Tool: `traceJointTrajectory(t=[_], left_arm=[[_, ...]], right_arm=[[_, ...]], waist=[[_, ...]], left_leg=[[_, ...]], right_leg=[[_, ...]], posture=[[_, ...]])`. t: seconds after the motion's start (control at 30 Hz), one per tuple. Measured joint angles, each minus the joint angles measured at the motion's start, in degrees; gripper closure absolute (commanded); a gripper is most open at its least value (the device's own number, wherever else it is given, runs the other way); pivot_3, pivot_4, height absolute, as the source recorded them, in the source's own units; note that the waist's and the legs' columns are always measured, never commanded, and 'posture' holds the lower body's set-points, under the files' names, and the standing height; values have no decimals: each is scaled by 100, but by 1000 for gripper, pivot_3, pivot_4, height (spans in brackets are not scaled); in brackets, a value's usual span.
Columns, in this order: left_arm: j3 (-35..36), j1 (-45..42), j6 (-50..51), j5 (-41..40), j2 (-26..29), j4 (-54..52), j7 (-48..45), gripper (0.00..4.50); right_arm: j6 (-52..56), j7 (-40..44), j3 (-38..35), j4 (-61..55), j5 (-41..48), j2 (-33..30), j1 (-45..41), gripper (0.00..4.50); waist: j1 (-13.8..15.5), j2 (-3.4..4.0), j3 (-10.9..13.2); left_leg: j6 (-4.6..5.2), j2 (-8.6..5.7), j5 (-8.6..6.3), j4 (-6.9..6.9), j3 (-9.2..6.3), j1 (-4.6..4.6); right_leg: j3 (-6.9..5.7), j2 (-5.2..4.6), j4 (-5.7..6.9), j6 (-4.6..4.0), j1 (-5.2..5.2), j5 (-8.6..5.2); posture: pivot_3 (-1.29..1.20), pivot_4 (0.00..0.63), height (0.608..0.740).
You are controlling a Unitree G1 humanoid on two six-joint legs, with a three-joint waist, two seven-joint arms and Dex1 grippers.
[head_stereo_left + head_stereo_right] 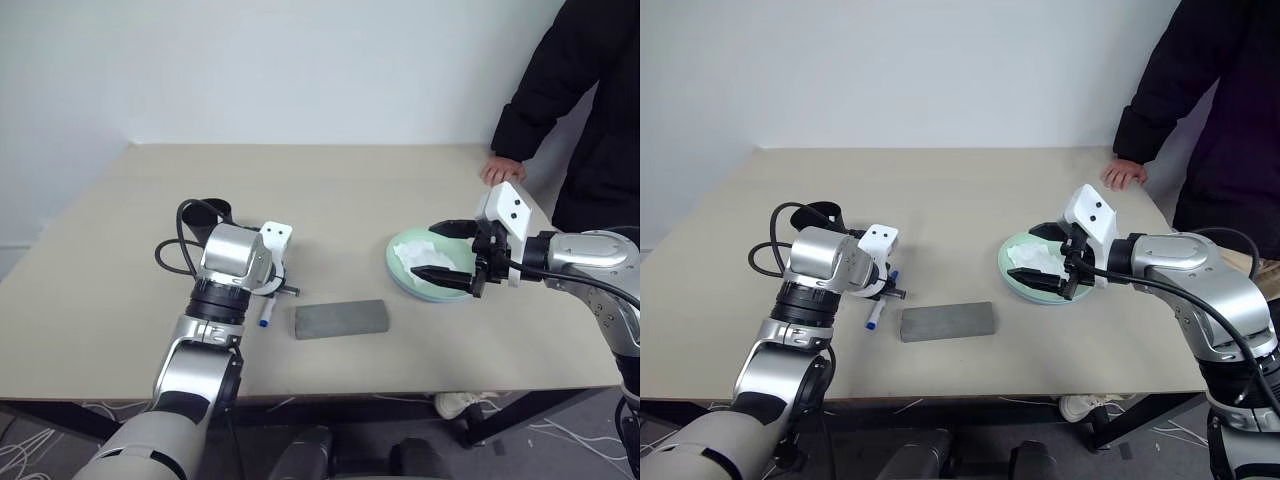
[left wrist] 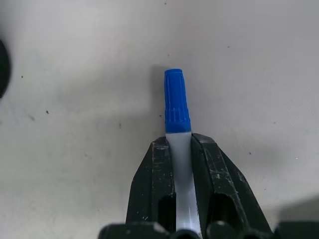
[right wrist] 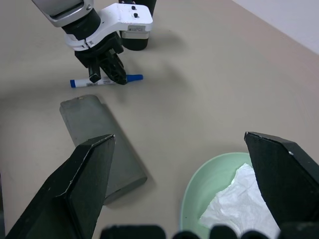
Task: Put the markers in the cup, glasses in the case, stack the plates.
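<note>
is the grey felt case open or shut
Shut. The grey rectangular felt case lies flat on the beige table as one closed slab, lid down, no inside showing.

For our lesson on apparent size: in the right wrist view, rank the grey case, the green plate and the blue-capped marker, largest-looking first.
1. grey case
2. green plate, cut off by the picture's edge, so its rank against the case is unsure
3. blue-capped marker, also farthest away
</note>
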Motion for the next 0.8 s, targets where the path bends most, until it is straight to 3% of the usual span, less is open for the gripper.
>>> traceJointTrajectory(t=[0.1, 0.23, 0.3, 0.53, 0.67, 0.8], left_arm=[[-357, 32, -700, -7, 329, -281, -419, 4401], [-622, 59, -3006, -14, 1044, -837, -1682, 4401], [-413, -3, -4011, -45, 1034, -825, -1933, 4401], [968, -757, -6263, -190, 696, 666, -1358, 4401], [1324, -849, -7488, 61, 713, 1493, -677, 4401], [1492, -717, -8019, 145, 924, 2020, -564, 4401]], right_arm=[[1, -7, 0, 1, -1, 5, -4, 0], [4, -14, 1, 3, -1, 9, -10, 0], [6, -15, 3, 4, 0, 18, -28, 0], [20, -20, 14, 5, 0, 33, -60, 0], [33, -22, 20, 4, 1, 40, -71, 0], [57, -18, 20, -7, 3, 39, -70, 0]], waist=[[12, -1, 1], [18, 1, 1], [33, 2, 0], [23, 2, 1], [30, 0, 0], [27, -3, 1]], left_leg=[[0, 0, 0, 0, 1, -6], [0, 0, 0, -12, 12, -11], [0, 0, 0, -12, 11, -11], [0, 0, 0, -12, 7, -9], [0, -2, 0, -7, 9, -9], [1, -3, 1, 0, 12, -8]], right_leg=[[0, -2, -2, -4, -6, -2], [11, -5, -6, -16, -20, -7], [11, -5, -8, -16, -19, -7], [13, 1, -7, -1, -21, 0], [14, 3, -7, 2, -18, 2], [12, 4, -7, 3, -11, 3]], posture=[[0, 0, 727], [0, 0, 727], [0, 0, 727], [0, 0, 727], [0, 0, 727], [0, 0, 727]])
